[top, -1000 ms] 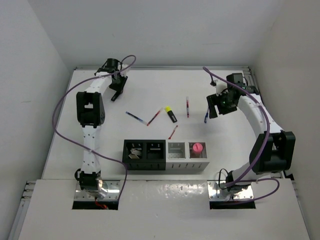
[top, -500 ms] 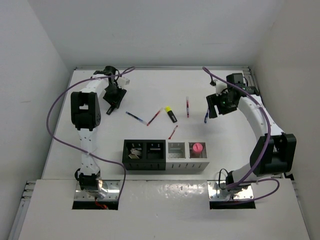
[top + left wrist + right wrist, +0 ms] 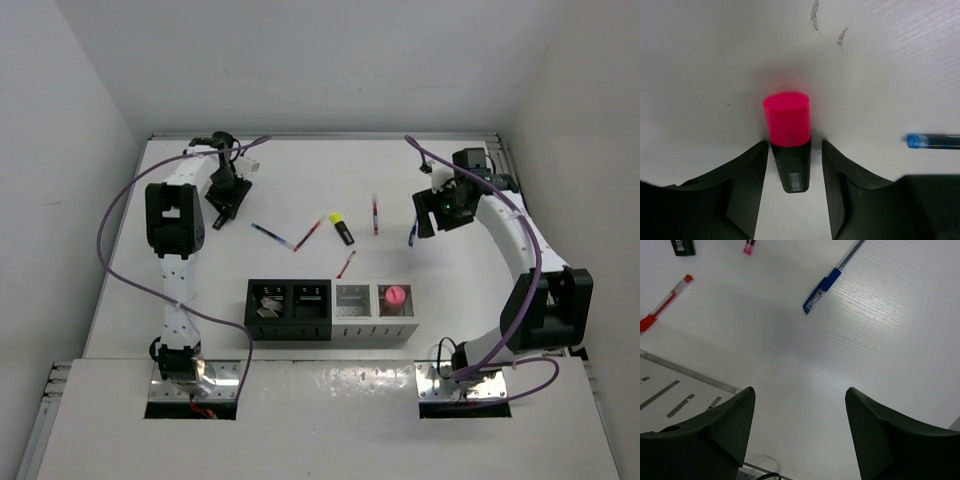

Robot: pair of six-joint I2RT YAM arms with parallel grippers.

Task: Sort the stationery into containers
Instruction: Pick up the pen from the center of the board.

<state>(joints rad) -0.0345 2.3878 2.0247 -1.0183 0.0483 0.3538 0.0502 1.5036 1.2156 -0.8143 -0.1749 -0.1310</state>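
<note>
The pink highlighter (image 3: 787,125) lay on the table (image 3: 300,170) at its far left, well apart from the bins (image 3: 345,325), with its cap pointing away from the wrist camera. The left gripper (image 3: 794,150) straddled its black body. One finger stood on each side with a sliver of table showing between finger and body, so the jaws were open around it rather than pinching it. That placement looked deliberate: centred on the body just behind the cap, where closing would meet the barrel squarely and lift it level. From above, the gripper hid all but the highlighter's black end.

A blue pen (image 3: 932,141) lay off to the right of those fingers, clear of them, so it seemed unlikely to be caught in a grasp.

At the far right of the table, the right gripper (image 3: 799,395) hung with its jaws spread wide and nothing between them. A second blue pen (image 3: 832,280) lay ahead of it, probably its own target, which would explain the wide, waiting stance.

Between the arms, a yellow highlighter (image 3: 342,228) and red pens (image 3: 310,232) lay loose and unsorted. The four bins sat in a row near the bases, within reach of either arm. A glue stick (image 3: 396,295) stood in the rightmost one. Pale pieces showed in the leftmost bin, too small to name. The sorting looked partly done.
</note>
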